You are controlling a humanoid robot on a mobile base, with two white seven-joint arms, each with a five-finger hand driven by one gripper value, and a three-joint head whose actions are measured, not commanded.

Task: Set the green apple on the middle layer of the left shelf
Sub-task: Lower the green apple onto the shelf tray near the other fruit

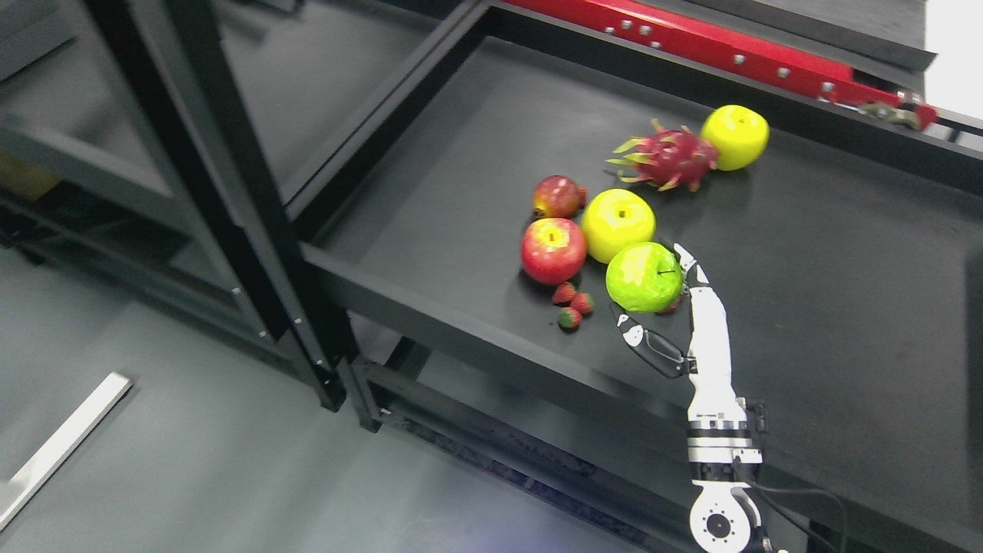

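Right shelf [806,307]: a wide black tray with a raised rim carries all the fruit, clustered toward its front-left part; the rim likely keeps round fruit from rolling off.
Left shelf [322,84]: the black-framed unit beside it, its layer bare where it shows; I judge this the target, so the apple must travel leftward across the upright post [223,192].
Red rail [714,46]: runs along the tray's back edge, clear of the fruit.
Right hand [676,307]: comes up over the tray's front edge, fingers spread and extended, the long ones lying along the green apple's right side and the thumb below it near the front; it is closed on the fruit and holds it.
Left hand: out of view.
Dragon fruit [666,160]: near the back edge, touching a yellow apple [736,136].
Second yellow apple [618,223]: mid-cluster, touching the green apple.
Green apple [642,277]: nearest the front edge of the cluster; bright glossy green, round, short dark stem pointing right.
Red apple [553,250]: left of it, a smaller one [557,197] behind.
Strawberries [572,303]: three, just left of the green apple's base.
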